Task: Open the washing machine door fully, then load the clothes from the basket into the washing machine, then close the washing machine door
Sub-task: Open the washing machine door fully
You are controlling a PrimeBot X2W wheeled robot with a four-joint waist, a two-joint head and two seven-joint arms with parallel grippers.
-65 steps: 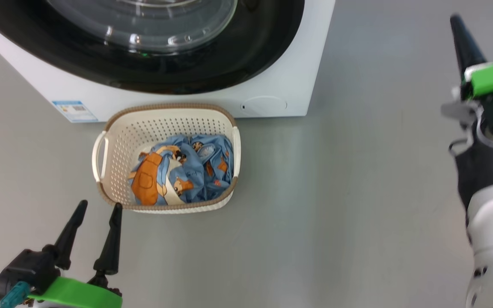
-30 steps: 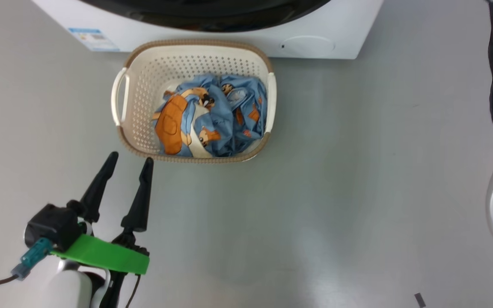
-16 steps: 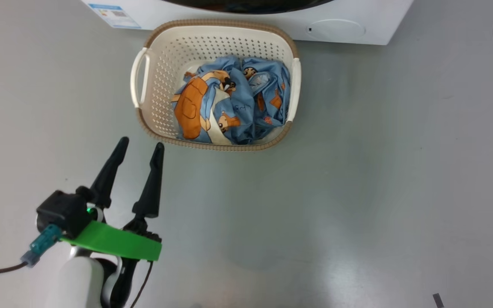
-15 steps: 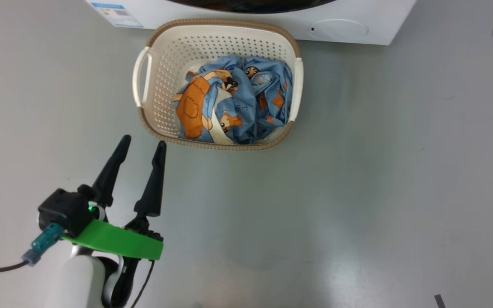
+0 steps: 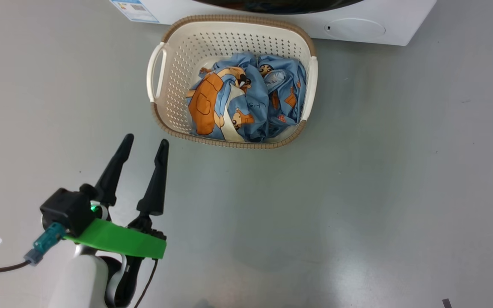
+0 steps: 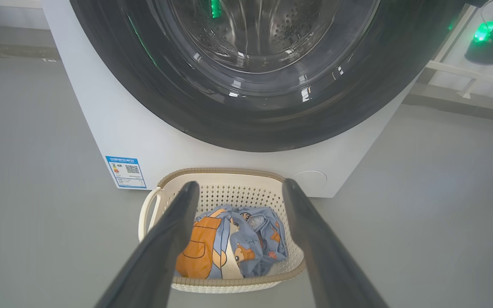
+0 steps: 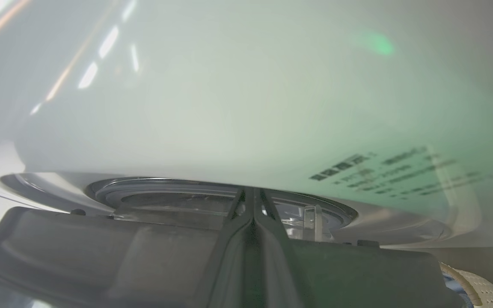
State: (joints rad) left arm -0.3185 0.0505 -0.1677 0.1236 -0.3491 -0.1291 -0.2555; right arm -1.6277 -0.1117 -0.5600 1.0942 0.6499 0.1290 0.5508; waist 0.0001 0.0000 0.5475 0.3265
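Nearest the robot, the left pincer [image 5: 146, 140] is hanging released, its two dark fingers spread wide and holding nothing, just short of the basket's near left corner and not touching it. The basket [image 5: 229, 145] is sitting on the grey floor [image 5: 357, 192], and the clothes [image 5: 246, 102] are lying bundled inside it, crowding toward its right side with the orange patch facing up. Just behind the basket's far rim, the washing machine [image 6: 122, 128] is standing, its blue label sticker [image 6: 126, 172] showing beyond the basket's left handle. Above the basket, the washing machine door [image 6: 255, 128] is looking ajar, its glossy black rim standing off the white front and the steel drum [image 6: 263, 25] showing through the glass. Higher above the basket, the right pincer [image 7: 253, 194] is keeping its fingers clenched together on nothing visible, tips pointing at the gap between black rim and white body; whether it is touching the door I cannot tell. By this look, no step is finished: the opening is only getting under way, while loading and closing are waiting.
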